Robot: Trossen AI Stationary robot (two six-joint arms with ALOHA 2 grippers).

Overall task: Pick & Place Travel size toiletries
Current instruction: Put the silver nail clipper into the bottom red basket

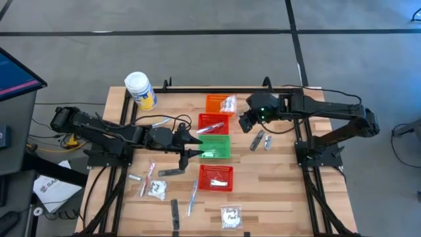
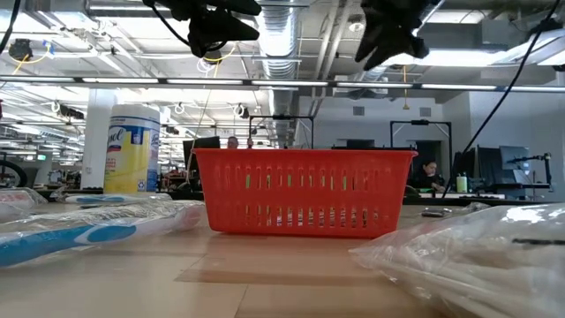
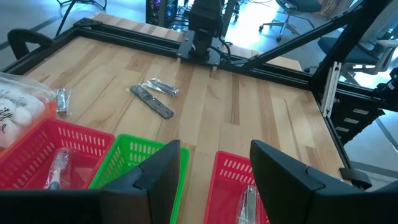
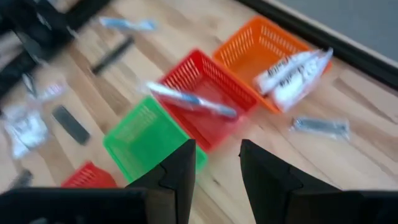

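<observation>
Foreground sachet: clear sachet with white contents, lying closest to the low camera on the table.
Near basket: red basket, one slim item inside.
Green basket: green basket, a pale, flat item inside.
Second red basket: red basket at mid-row, toothbrush laid across it.
Orange basket: orange basket, white tubes resting on its rim.
Loose stock: dark strip, toothbrush near the front edge, silvery tubes by the right arm.
Left gripper: left gripper, raised over the baskets, fingers spread, nothing between them.
Right gripper: right gripper, aloft beside the orange basket, parted, carrying nothing.
Step in hand: between picks, I judge.
Next move: likely descend squarely on a loose item, perhaps the silvery tubes.
</observation>
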